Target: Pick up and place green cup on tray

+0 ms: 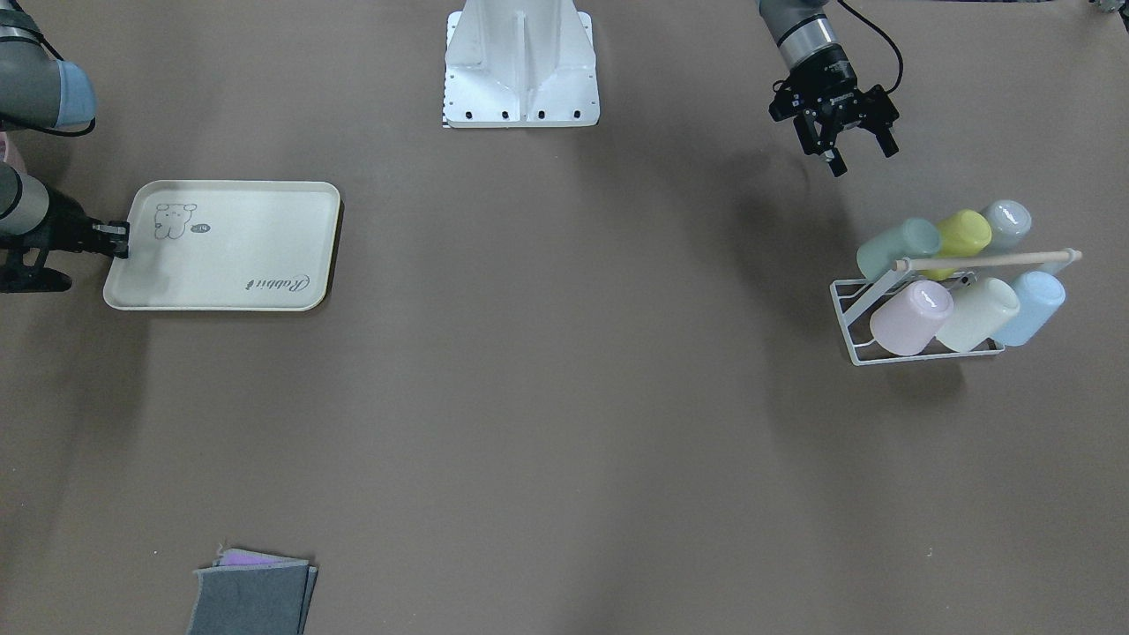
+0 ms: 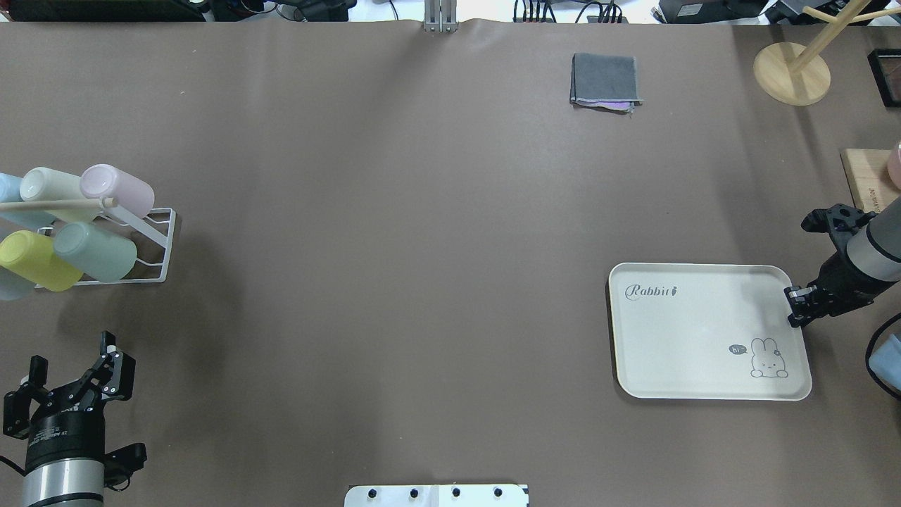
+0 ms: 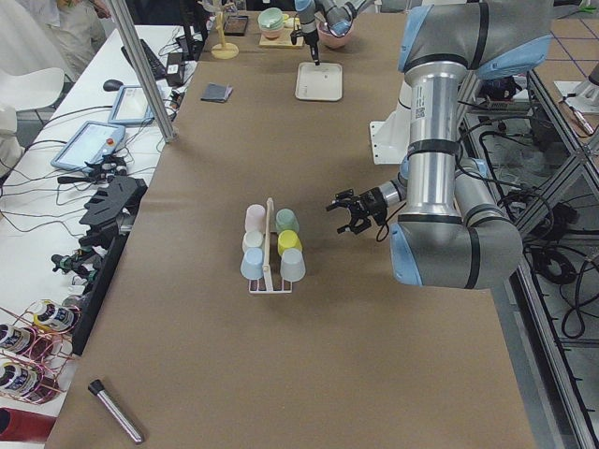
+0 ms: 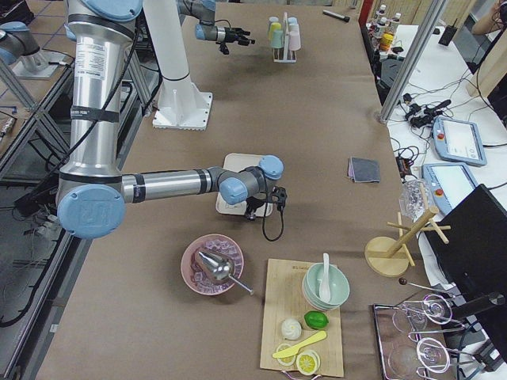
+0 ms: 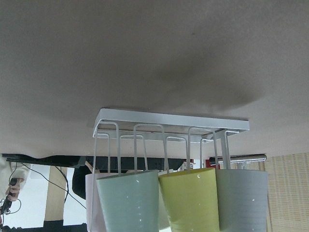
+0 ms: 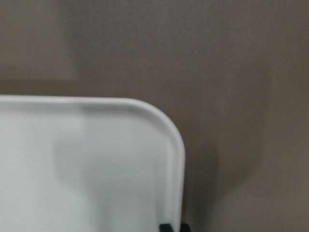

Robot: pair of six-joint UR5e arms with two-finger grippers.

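The green cup (image 1: 898,247) (image 2: 95,251) (image 5: 129,200) lies tilted in a white wire rack (image 1: 847,304) (image 2: 158,243) beside a yellow-green cup (image 1: 963,233). My left gripper (image 1: 854,152) (image 2: 70,355) hovers open and empty, a short way from the rack on the robot's side. The cream tray (image 1: 256,265) (image 2: 676,338) (image 6: 72,169) lies bare on the other half of the table. My right gripper (image 1: 119,238) (image 2: 794,308) points down at the tray's short edge near the animal drawing. Its fingers are shut astride the rim.
The rack also holds pink (image 1: 913,316), cream (image 1: 977,313), blue (image 1: 1034,307) and grey cups under a wooden bar (image 1: 988,259). A folded grey cloth (image 1: 251,600) lies near the far edge. The white robot base (image 1: 520,66), a wooden stand (image 2: 792,70) and a board (image 2: 866,179) border the work area.
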